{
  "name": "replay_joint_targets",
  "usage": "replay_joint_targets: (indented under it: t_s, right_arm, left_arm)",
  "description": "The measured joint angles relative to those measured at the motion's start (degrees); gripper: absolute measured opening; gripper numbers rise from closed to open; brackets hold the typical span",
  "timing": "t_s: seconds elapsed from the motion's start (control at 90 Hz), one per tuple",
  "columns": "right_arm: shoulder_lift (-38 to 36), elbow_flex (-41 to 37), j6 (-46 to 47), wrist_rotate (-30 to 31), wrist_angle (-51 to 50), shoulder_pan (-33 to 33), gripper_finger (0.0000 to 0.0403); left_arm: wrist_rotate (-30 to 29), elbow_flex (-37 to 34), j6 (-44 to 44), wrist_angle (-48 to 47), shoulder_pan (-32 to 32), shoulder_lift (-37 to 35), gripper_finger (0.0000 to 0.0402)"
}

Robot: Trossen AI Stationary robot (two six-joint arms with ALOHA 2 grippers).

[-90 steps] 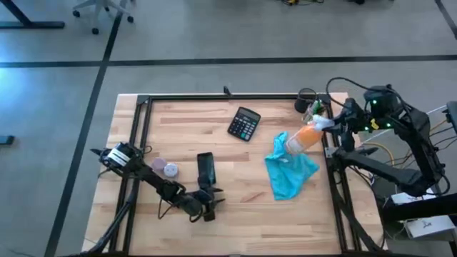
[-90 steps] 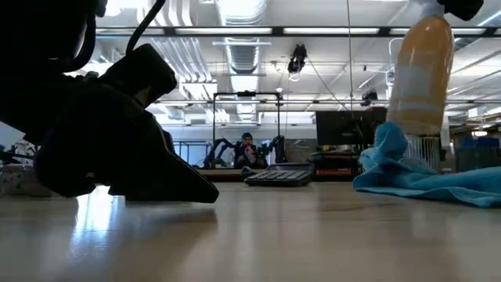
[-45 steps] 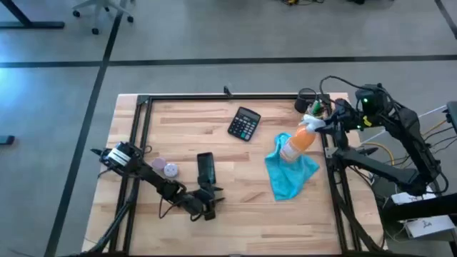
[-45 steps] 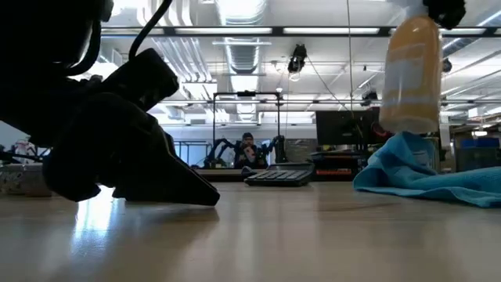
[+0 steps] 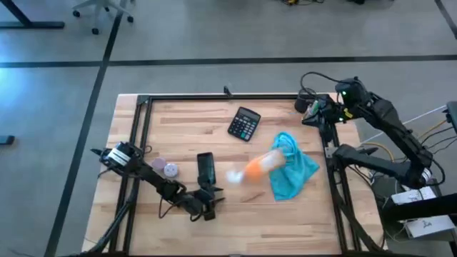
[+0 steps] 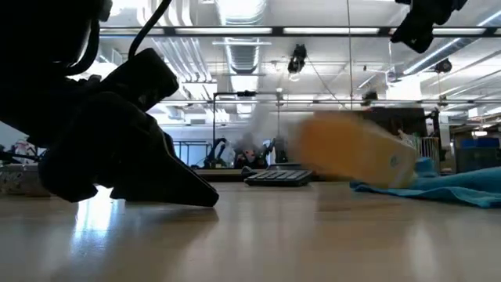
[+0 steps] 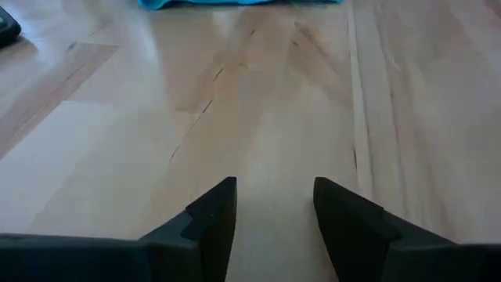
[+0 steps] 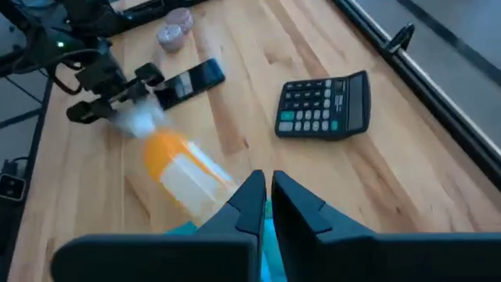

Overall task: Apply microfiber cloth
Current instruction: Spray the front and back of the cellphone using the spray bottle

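From above, the microfiber cloth (image 5: pixel 290 171) lies crumpled on the right half of the wooden counter (image 5: pixel 178 132). An orange bottle (image 5: pixel 258 166) lies on its side, blurred, its base end against the cloth's left edge. A black calculator (image 5: pixel 244 123) sits near the far edge, well apart from the cloth. The right end effector (image 5: pixel 308 114) hangs above the counter's far right corner — it holds nothing. The left end effector (image 5: pixel 207 208) rests low near the front, just beside a black phone (image 5: pixel 206 168), with two small round containers (image 5: pixel 165 167) to the left.

At counter height, the bottle (image 6: pixel 356 153) is a blurred orange shape in front of the cloth (image 6: pixel 454 186); the left arm's dark bulk (image 6: pixel 102 141) fills the left side.

In the left wrist view, the left end effector (image 7: pixel 274 207) is open with bare wood between its fingers, the cloth (image 7: pixel 235 3) a turquoise strip far ahead.

In the right wrist view, the right end effector (image 8: pixel 266 192) has its fingers nearly together, empty, above the bottle (image 8: pixel 184 168), calculator (image 8: pixel 324 106) and phone (image 8: pixel 188 82).
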Motion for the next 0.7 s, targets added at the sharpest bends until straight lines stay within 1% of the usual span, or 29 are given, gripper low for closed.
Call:
replay_joint_targets:
  t_s: [0.067, 0.2, 0.311, 0.444, 0.544, 0.7]
  right_arm:
    - [0.73, -1.44, -0.6, -1.17, 0.78, 1.33, 0.0013]
    - [0.78, -5.55, 0.35, -1.45, 6.89, 6.35, 0.0023]
    - [0.81, -9.48, 2.85, -1.25, 13.91, 12.85, 0.0036]
    - [1.96, -13.91, 6.7, -0.55, 23.91, 22.0, 0.0062]
    - [3.94, -15.81, 8.76, 2.88, 30.89, 29.52, 0.0085]
    - [8.41, -16.23, 10.09, 13.0, 38.3, 40.36, 0.0116]
  left_arm:
    - [-0.02, 0.0, 0.0, -0.07, 0.0, 0.0, 0.0162]
    - [-0.15, 0.0, 0.0, -0.14, 0.0, 0.0, 0.0164]
    - [-0.22, 0.0, 0.0, -0.2, 0.0, 0.0, 0.0162]
    - [-0.24, 0.0, -0.05, -0.22, 0.0, 0.0, 0.0156]
    - [-0.25, 0.0, -0.16, -0.22, 0.0, -0.02, 0.0153]
    - [-0.26, 0.0, -0.7, -0.2, 0.0, -0.04, 0.0152]
